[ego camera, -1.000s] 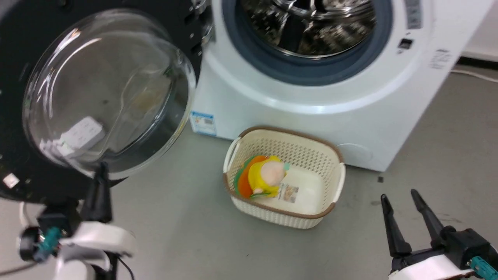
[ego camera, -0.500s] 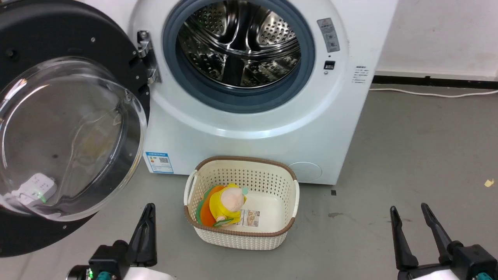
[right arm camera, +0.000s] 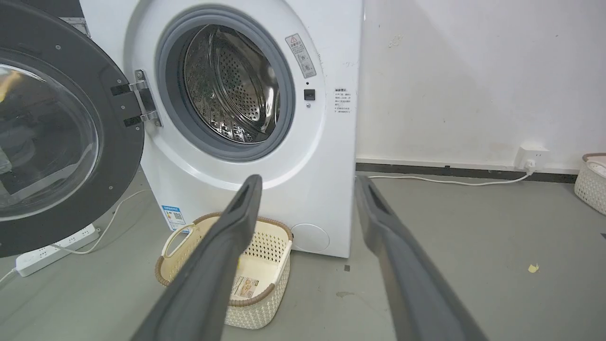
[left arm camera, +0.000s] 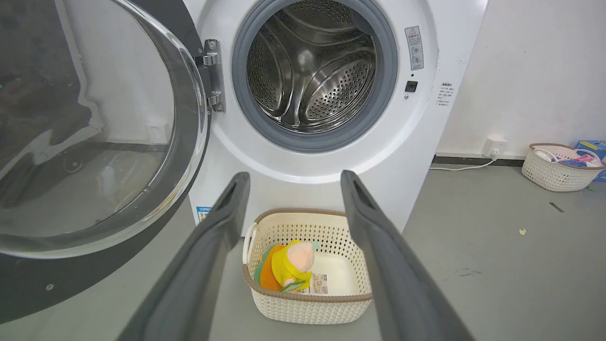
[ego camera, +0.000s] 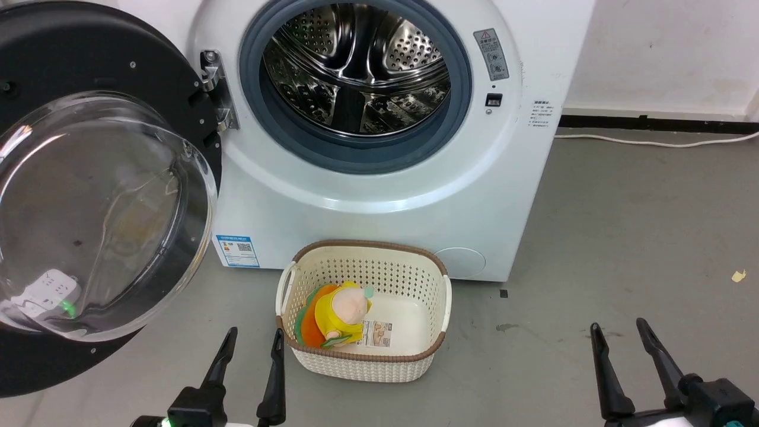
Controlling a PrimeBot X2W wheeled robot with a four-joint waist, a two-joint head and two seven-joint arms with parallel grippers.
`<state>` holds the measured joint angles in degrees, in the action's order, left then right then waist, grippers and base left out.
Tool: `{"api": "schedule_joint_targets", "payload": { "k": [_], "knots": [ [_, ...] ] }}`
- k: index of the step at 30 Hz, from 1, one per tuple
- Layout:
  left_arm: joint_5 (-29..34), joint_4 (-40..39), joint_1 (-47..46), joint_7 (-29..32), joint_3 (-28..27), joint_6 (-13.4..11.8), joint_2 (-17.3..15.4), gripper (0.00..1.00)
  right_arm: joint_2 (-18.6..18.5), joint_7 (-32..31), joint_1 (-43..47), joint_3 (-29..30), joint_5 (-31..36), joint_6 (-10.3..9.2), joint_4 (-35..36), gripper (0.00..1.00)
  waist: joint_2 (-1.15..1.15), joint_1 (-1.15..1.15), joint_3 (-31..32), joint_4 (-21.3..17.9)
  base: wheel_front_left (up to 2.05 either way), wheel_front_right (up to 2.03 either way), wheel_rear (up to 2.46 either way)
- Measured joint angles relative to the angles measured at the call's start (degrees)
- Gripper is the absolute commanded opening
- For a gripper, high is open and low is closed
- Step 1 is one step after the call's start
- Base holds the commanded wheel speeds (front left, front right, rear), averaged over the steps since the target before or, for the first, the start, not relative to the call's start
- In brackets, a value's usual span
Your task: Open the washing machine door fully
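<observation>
The washing machine door [ego camera: 101, 201] hangs wide open left of the washing machine [ego camera: 379, 196], with left gripper [ego camera: 255, 330] and right gripper [ego camera: 616, 324] both spread and empty, so main risk imo is it drifting shut unheld, or an arm clipping the basket [ego camera: 362, 362].

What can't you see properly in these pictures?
Head view: the washing machine door is cut off on its left by the picture edge.
Head view: the blue sticker has writing too small to read.
Right wrist view: a finger of the right gripper hides much of the basket.
</observation>
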<state>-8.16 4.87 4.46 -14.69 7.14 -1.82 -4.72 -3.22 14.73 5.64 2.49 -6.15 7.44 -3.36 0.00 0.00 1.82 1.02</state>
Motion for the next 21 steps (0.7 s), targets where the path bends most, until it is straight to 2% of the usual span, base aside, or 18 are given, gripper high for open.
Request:
{"api": "schedule_joint_targets", "payload": {
  "k": [21],
  "knots": [
    [1.4, 0.9, 0.0, 0.0, -0.5, 0.5, 0.4, 1.00, 0.1, 0.0, 0.0, -0.2, -0.8, 0.00, -1.4, 1.00, 0.00, 0.00, 0.1, -0.2, 0.00, 0.00, 0.00]
  ]
}}
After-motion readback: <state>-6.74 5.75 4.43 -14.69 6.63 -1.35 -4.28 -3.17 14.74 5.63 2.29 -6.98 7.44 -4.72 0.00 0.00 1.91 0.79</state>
